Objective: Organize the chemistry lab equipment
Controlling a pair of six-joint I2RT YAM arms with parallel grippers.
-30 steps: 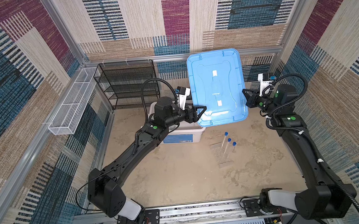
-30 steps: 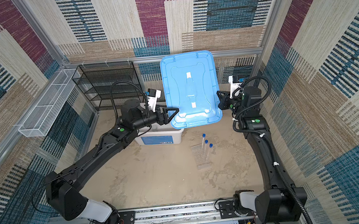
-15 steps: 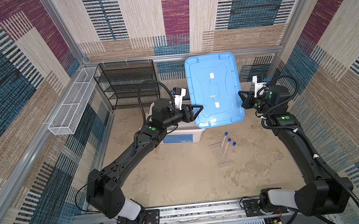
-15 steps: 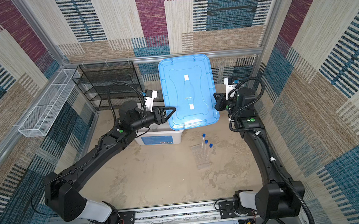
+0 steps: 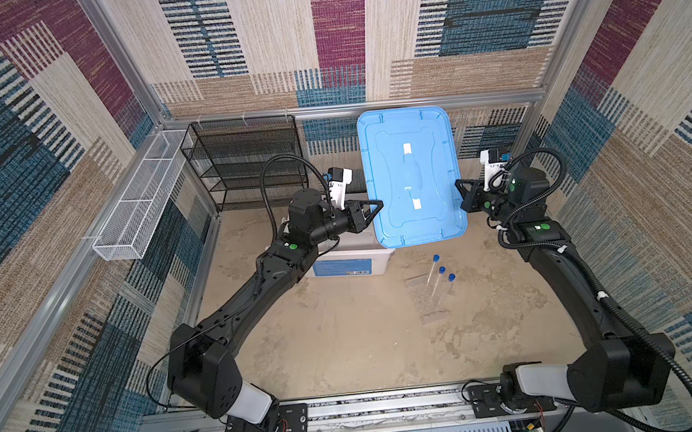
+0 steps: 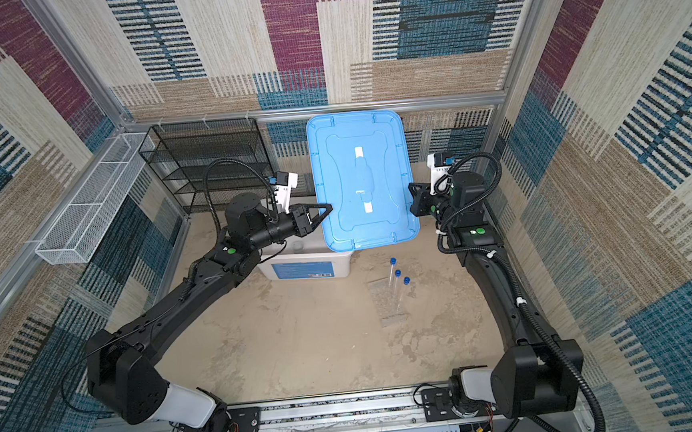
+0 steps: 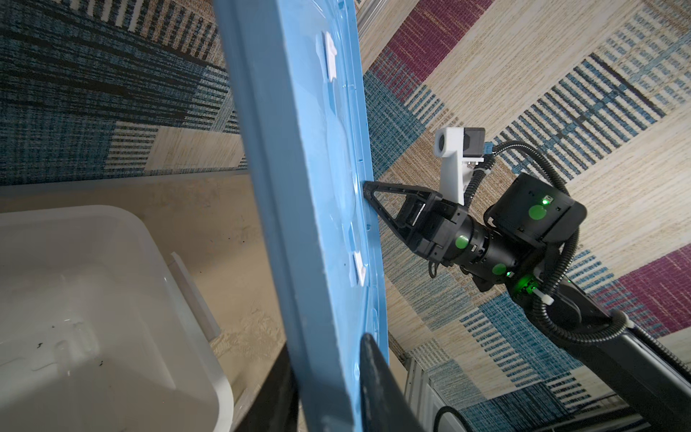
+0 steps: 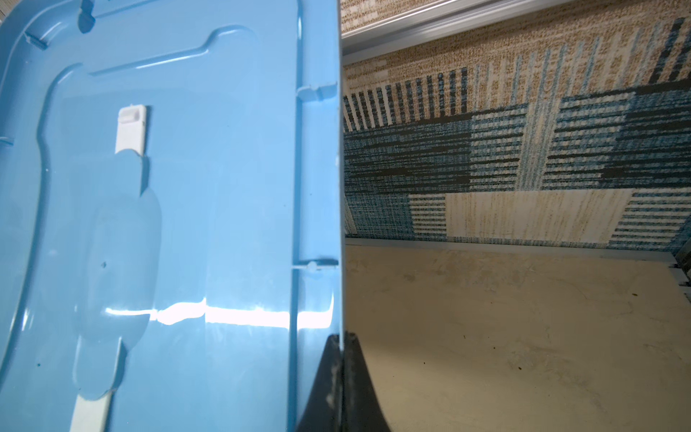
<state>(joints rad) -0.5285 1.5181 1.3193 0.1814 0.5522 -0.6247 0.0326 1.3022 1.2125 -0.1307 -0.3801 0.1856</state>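
- Both sets of jaws are clamped on the blue lid (image 5: 412, 179) (image 6: 360, 182), one on each long side. That leaves it hanging in the air between the two arms, upright, top face to the front.
- Left jaws: pinched over the lid's left edge, about halfway along. The left wrist view shows one dark finger (image 7: 374, 377) on the lid's top face and another on the underside, with the rim sandwiched between.
- Right jaws: closed tight on the opposite edge. In the right wrist view the fingers (image 8: 355, 381) squeeze the rim from both sides.
- White bin (image 5: 349, 262) (image 6: 306, 267) sits open on the table (image 5: 345, 350), partly under the lid's near left corner. There's something faint and clear on its floor (image 7: 112, 299), can't make out what.
- Three blue-capped tubes (image 5: 442, 269) (image 6: 397, 272) are side by side at the clear rack (image 5: 430, 309) (image 6: 390, 310), on the table just right of the bin. Caps point toward the lid. Can't tell if they're slotted in or just lying on top.
- Black mesh shelf (image 5: 245, 165) stands at the back left, well apart from the tubes, with a white wire basket (image 5: 140, 214) along the left wall.
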